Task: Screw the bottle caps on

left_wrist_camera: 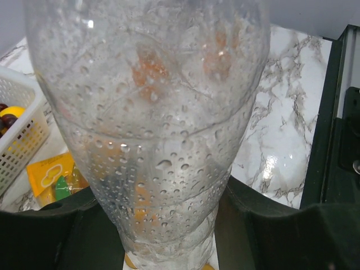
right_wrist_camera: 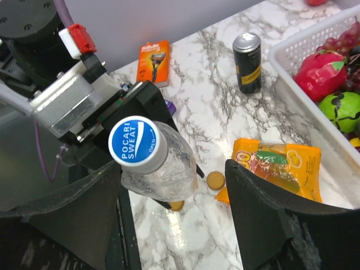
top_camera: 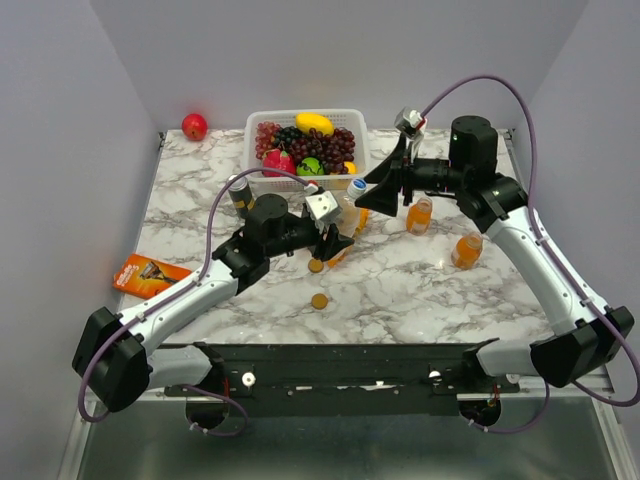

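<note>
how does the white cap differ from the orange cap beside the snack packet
Colour: the white cap has a blue printed top; the orange cap is plain golden-orange.
Place: the white cap sits on the neck of the clear bottle, raised off the surface; the orange cap lies loose and flat on the marble table.
Both are small round screw caps.

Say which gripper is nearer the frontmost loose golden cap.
Left. The left gripper grips the clear bottle just behind the cap; the right gripper sits farther back, at that bottle's top.
</note>
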